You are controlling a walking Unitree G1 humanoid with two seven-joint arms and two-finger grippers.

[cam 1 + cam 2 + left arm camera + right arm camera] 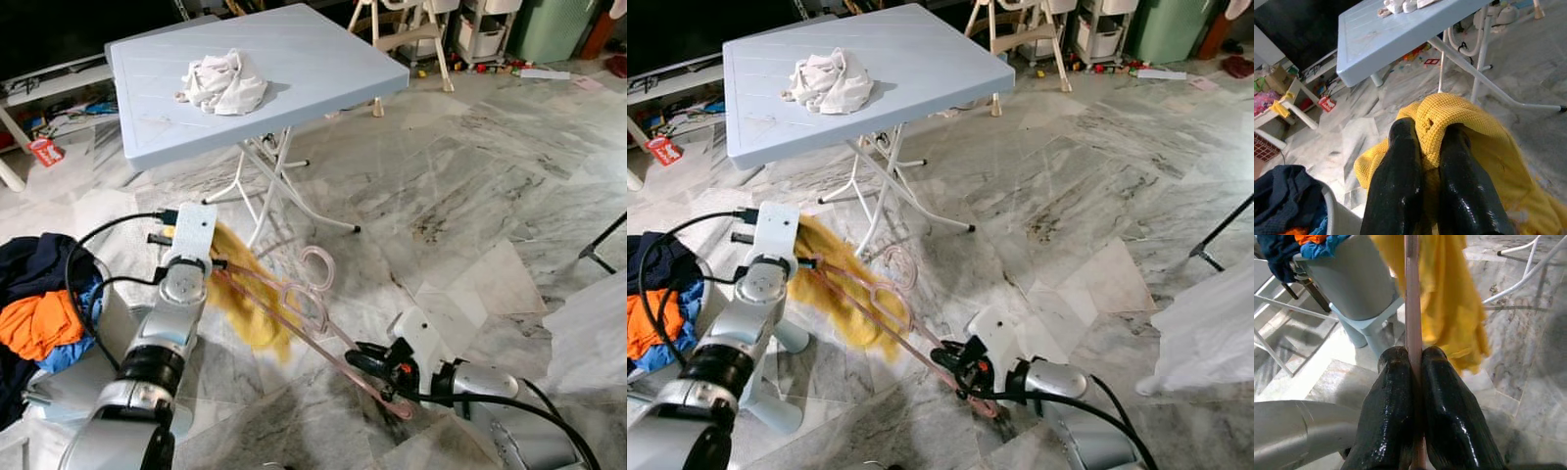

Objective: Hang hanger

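Observation:
A pale pink hanger [312, 315] with a hook [318, 266] is held low over the marble floor between my two arms. A yellow knit garment [245, 294] hangs from its left end. My left gripper [1427, 142] is shut on the yellow garment [1469, 127] near that end. My right gripper [1415, 355] is shut on the hanger's pink bar [1411, 298] at the other end, also seen in the head views as the right gripper [377, 364]. The garment [1447, 293] droops past the bar.
A light blue folding table [323, 73] with a white crumpled cloth [223, 83] stands ahead. A grey laundry basket [118, 323] holding dark blue and orange clothes [39, 304] is at my left. White fabric [588, 333] hangs at the right.

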